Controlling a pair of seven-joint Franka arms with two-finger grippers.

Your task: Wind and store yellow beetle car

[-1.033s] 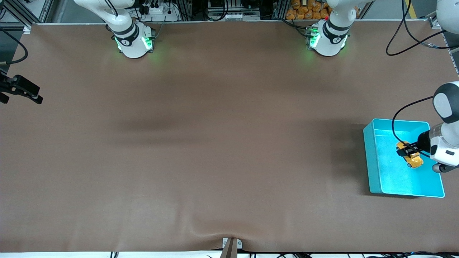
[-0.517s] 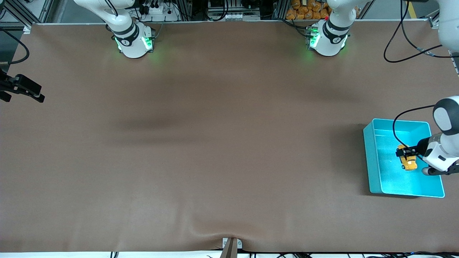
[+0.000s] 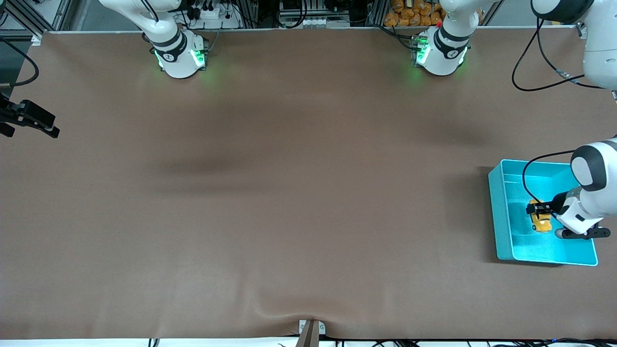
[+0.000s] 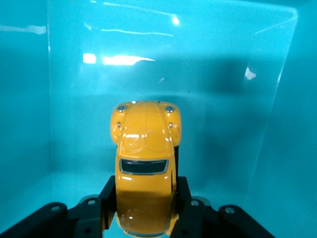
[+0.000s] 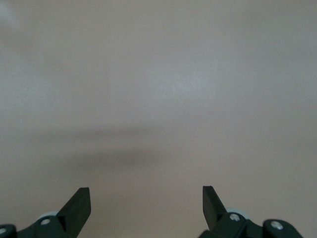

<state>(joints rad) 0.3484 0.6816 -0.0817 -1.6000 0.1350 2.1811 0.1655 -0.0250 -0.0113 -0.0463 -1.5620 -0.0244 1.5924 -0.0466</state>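
The yellow beetle car (image 4: 146, 163) is a small glossy toy with a rounded, humped shell, a dark window slit across the body and tiny silvery studs on its curved nose; its paint catches bright highlights. It sits clamped between the two black fingers (image 4: 108, 201) of the left gripper (image 3: 536, 209), which press against its flanks, with the nose pointing away from the wrist. The gripper and the car are down inside a turquoise bin (image 3: 501, 212), a shallow rectangular plastic tub with smooth, shiny walls and rounded corners that mirror the overhead lights; whether the wheels touch the bin's floor cannot be told. The bin stands on the bench (image 3: 289, 193) at the left arm's end, close to that edge and nearer to the front camera than the arm bases. The bench is covered by a matte brown sheet, flat except for a slight pucker at the middle of its near edge. The left arm's white, rounded segments with a dark joint band lean over the bin, a black cable looping above it. The right gripper (image 5: 146, 201) waits over bare brown covering at the right arm's end of the bench, its thin, dark, wedge-shaped fingers spread wide with nothing between them.
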